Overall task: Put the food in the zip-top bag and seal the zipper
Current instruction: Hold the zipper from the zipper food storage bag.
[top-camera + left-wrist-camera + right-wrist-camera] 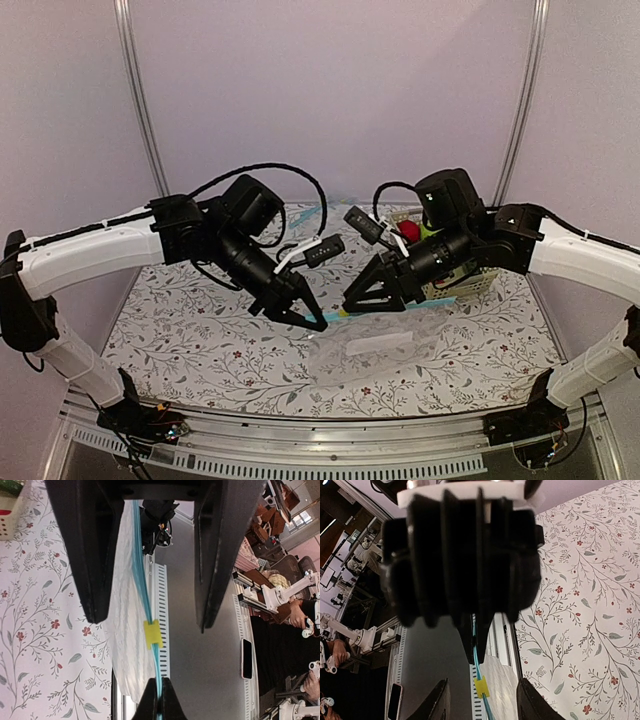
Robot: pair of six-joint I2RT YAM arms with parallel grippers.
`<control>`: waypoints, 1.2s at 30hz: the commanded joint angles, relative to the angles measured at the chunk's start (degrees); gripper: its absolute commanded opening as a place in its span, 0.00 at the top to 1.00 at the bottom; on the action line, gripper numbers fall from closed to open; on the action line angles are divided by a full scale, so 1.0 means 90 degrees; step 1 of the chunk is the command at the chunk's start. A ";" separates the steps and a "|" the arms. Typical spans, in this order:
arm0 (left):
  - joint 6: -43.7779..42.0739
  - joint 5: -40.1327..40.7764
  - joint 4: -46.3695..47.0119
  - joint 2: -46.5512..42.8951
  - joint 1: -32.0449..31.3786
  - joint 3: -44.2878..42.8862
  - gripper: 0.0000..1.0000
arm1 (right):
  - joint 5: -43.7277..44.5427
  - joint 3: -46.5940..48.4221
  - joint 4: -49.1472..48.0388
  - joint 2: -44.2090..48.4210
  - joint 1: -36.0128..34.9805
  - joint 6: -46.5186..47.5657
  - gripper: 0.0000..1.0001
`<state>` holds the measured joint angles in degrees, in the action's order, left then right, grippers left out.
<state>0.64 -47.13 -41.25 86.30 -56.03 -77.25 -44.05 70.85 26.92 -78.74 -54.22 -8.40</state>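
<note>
Zip-top bag (390, 350) hung above the counter (180, 340); left pincer was clamped on its zipper (141, 585), right pincer apart, straddling that zipper at the yellow slider (152, 633). A skewed close, I judged, could shove it aside, leaving gaps

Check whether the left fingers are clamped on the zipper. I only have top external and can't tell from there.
Observer: Yes. The left wrist view shows the left gripper shut, the zipper running between its closed fingers, clamped.
Operator: And the right?
Observer: In the right wrist view the right gripper is partly open around the zipper's blue strip.
Operator: Slider position?
Observer: The yellow slider sits on the strip level with the right fingertips, just beyond the left fingers' pinch.
</note>
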 commanded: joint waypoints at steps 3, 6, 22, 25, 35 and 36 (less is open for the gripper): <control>-0.0062 -0.0014 -0.0056 0.0069 -0.0072 -0.0205 1.00 | -0.0176 -0.0125 -0.0103 -0.0166 -0.0127 -0.0053 0.58; -0.0043 0.0020 0.0005 0.0059 -0.0057 -0.0196 1.00 | -0.0188 -0.0161 -0.0157 -0.0187 -0.0156 -0.0071 0.61; -0.0034 0.0141 0.0047 0.0018 0.0028 -0.0057 1.00 | -0.0153 -0.0343 -0.0469 -0.0028 -0.0164 -0.0298 0.94; -0.0023 0.0185 0.0052 -0.0034 0.0049 -0.0005 1.00 | -0.0081 -0.0338 -0.0471 0.0030 -0.0162 -0.0305 0.98; -0.0062 0.0743 -0.0122 -0.0312 0.0241 0.0148 1.00 | 0.0248 -0.0270 -0.0217 0.0226 -0.0163 -0.0221 1.00; -0.0062 0.0807 -0.0164 -0.0330 0.0254 0.0160 1.00 | 0.0277 -0.0260 -0.0166 0.0232 -0.0167 -0.0203 1.00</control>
<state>0.62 -43.46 -39.90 85.36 -55.24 -77.06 -43.13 68.27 23.53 -78.81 -55.46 -11.09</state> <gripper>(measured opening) 0.007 0.048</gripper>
